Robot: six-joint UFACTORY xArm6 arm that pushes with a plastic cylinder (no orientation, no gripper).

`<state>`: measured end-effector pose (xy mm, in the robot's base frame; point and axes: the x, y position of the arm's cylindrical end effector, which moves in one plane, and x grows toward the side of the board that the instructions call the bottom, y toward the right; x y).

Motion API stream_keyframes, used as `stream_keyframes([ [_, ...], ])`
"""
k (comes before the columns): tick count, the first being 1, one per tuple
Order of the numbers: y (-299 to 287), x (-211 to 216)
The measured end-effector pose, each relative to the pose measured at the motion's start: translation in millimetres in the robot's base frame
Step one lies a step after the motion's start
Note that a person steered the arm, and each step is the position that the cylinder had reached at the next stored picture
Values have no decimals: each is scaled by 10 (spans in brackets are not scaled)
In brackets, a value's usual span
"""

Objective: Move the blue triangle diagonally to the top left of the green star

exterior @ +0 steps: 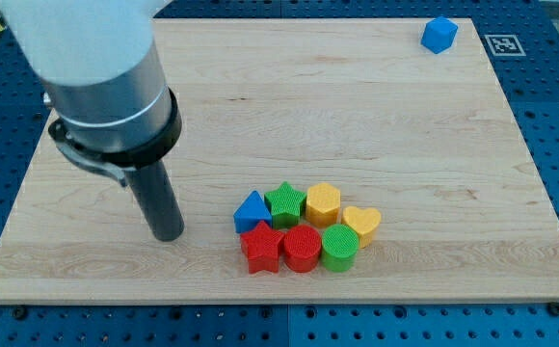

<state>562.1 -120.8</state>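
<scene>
The blue triangle [250, 211] lies in a tight cluster at the board's lower middle, touching the left side of the green star [285, 203]. My tip [168, 234] rests on the board to the left of the cluster, about a block's width or more from the blue triangle and slightly lower in the view. The rod rises from it to the large grey arm body at the view's upper left.
In the same cluster are a red star [261, 249], a red cylinder [301, 249], a green cylinder [340, 247], a yellow hexagon [323, 203] and a yellow heart [362, 224]. A blue cube [439, 35] sits near the board's top right corner.
</scene>
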Motion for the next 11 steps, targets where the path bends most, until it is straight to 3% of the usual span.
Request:
stream_keyframes([
  [4,917,105],
  [11,757,-502],
])
